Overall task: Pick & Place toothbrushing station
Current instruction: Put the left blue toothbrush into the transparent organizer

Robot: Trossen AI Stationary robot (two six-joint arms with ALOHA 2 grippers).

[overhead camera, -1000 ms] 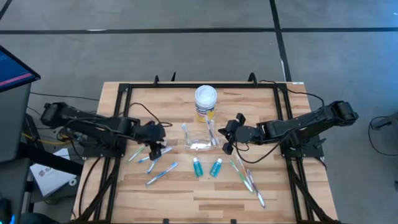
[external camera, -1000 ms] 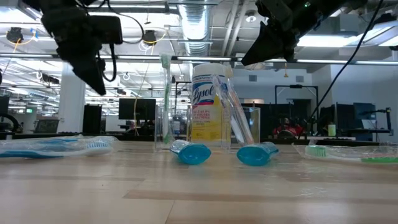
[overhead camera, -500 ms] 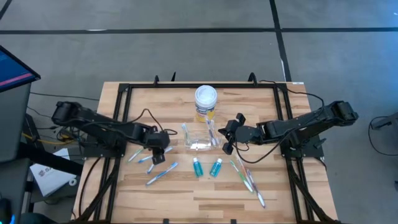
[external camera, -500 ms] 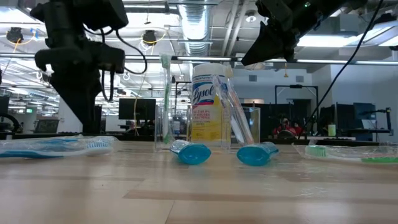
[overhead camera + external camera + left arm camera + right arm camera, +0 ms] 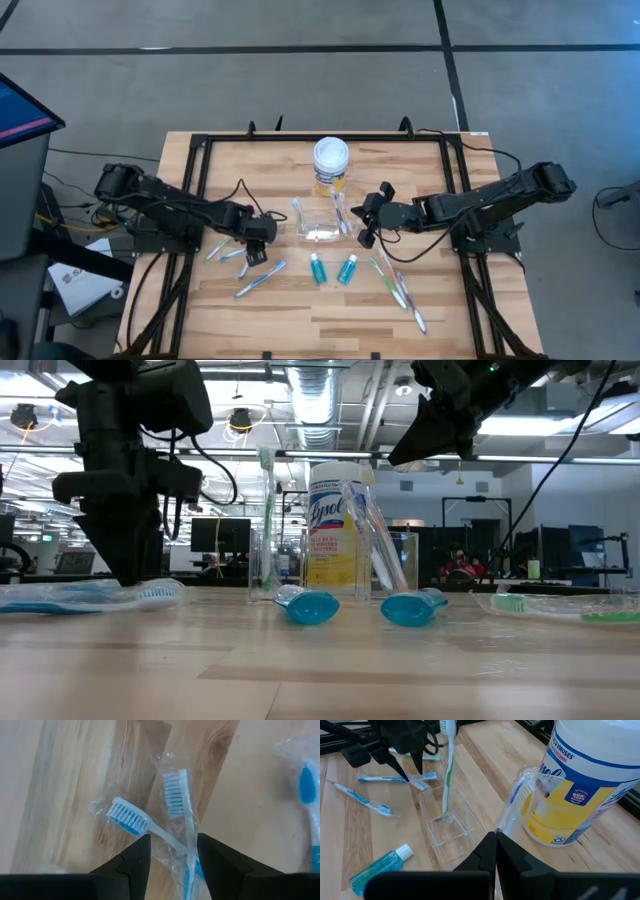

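Note:
A small clear cup (image 5: 322, 228) stands at the table's middle, in front of the jar. It holds a green toothbrush (image 5: 448, 765) upright and a wrapped blue-white toothbrush (image 5: 516, 802) leaning on its rim. Two teal tubes (image 5: 318, 268) (image 5: 348, 268) lie nearer the front. My left gripper (image 5: 254, 250) is open and low over two crossed, wrapped blue-white toothbrushes (image 5: 175, 820) that lie on the table; its fingers stand on either side of their crossing. My right gripper (image 5: 364, 228) is shut and empty, raised just right of the cup.
A white-lidded yellow jar (image 5: 331, 160) stands behind the cup. More blue-white toothbrushes (image 5: 260, 278) lie at the front left, and green and pink ones (image 5: 398, 285) at the front right. A black frame (image 5: 200, 145) borders the table.
My left gripper has gone down to the tabletop and a little toward the near edge, ending over the crossed toothbrushes.

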